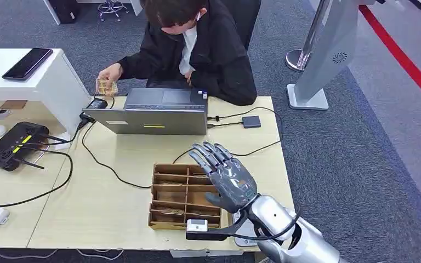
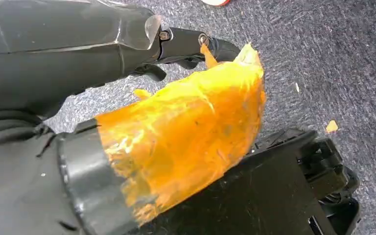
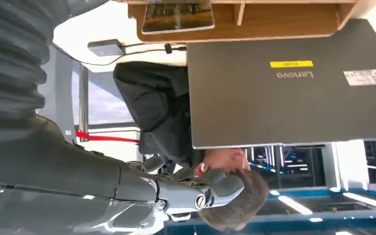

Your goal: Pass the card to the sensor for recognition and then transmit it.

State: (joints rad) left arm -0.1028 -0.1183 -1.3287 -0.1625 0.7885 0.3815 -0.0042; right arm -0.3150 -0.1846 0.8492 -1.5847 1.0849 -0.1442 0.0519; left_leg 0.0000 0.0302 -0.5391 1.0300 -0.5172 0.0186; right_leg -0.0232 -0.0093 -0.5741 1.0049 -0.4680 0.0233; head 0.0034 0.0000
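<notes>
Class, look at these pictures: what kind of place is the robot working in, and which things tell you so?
Most likely an office or lab set up as a service desk: a grey laptop and a black router sit cabled on a wooden table over grey carpet, with a person seated opposite the open robot hand.

A pale wooden desk (image 1: 126, 213) stands on grey carpet (image 1: 362, 164) (red stripe (image 1: 400, 55) at far right), a white side table (image 1: 55, 76) to its left.
</notes>
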